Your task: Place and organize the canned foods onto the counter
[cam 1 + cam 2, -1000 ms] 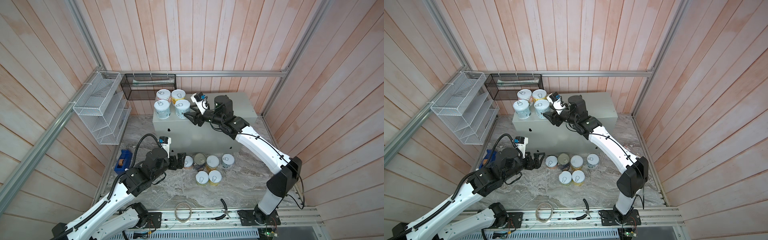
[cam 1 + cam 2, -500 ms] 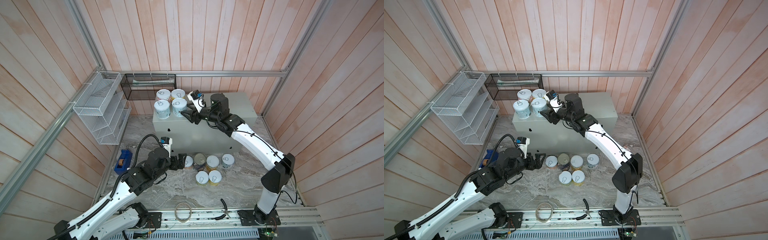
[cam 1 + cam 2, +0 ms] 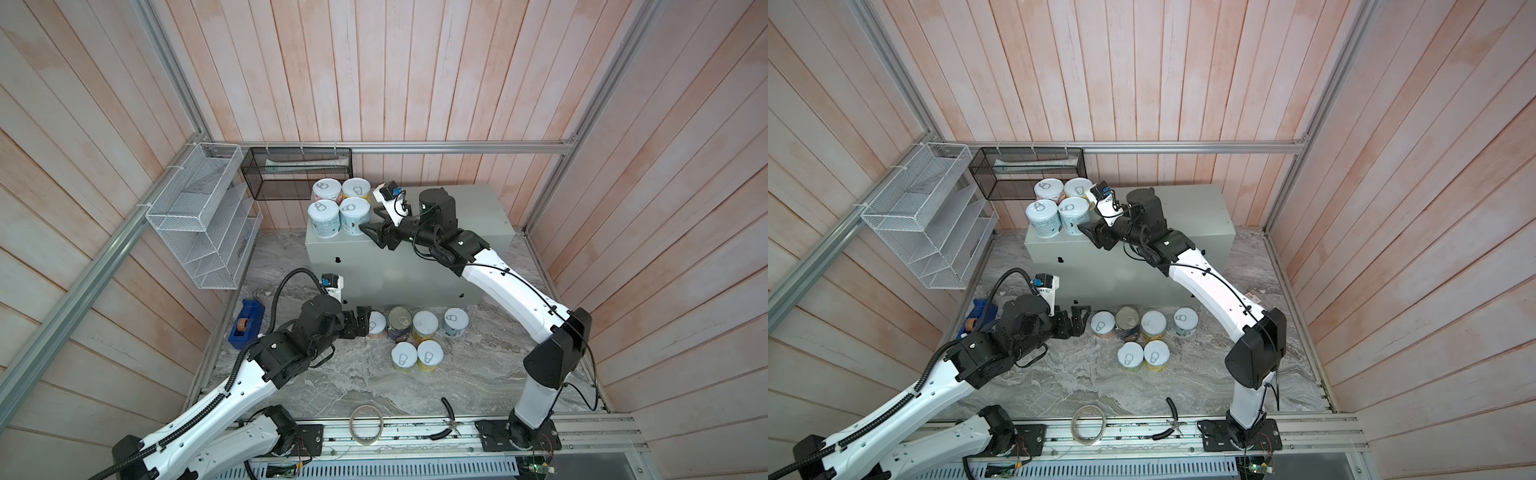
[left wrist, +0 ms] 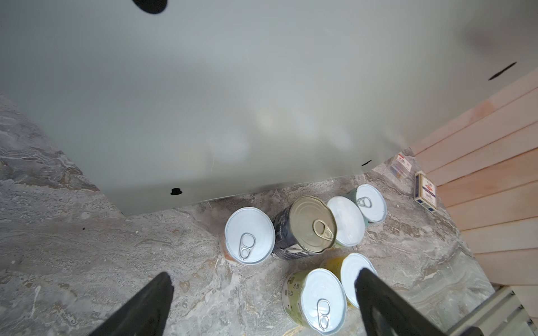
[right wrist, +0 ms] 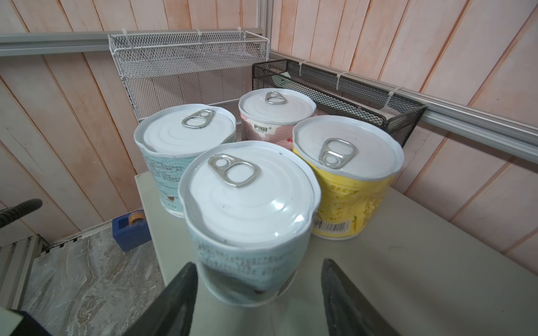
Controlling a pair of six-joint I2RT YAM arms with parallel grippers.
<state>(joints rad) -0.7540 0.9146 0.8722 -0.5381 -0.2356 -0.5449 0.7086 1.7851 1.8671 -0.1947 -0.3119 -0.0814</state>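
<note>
Once the right gripper (image 5: 258, 263) spread its jaws off the short teal pull-tab can (image 5: 247, 203), four sat at the left end of the grey-green metal counter (image 5: 407, 261). Left gripper (image 4: 263, 273) gaped wide, empty.

Left arm low, reaching forward; left gripper (image 3: 365, 322) jaws spread wide. Right arm raised, stretched far-left; right gripper (image 3: 370, 233) jaws parted.

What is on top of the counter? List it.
Four cans, clustered at the counter's left end: pink, yellow, two teal. The right arm hides part of the top.
</note>
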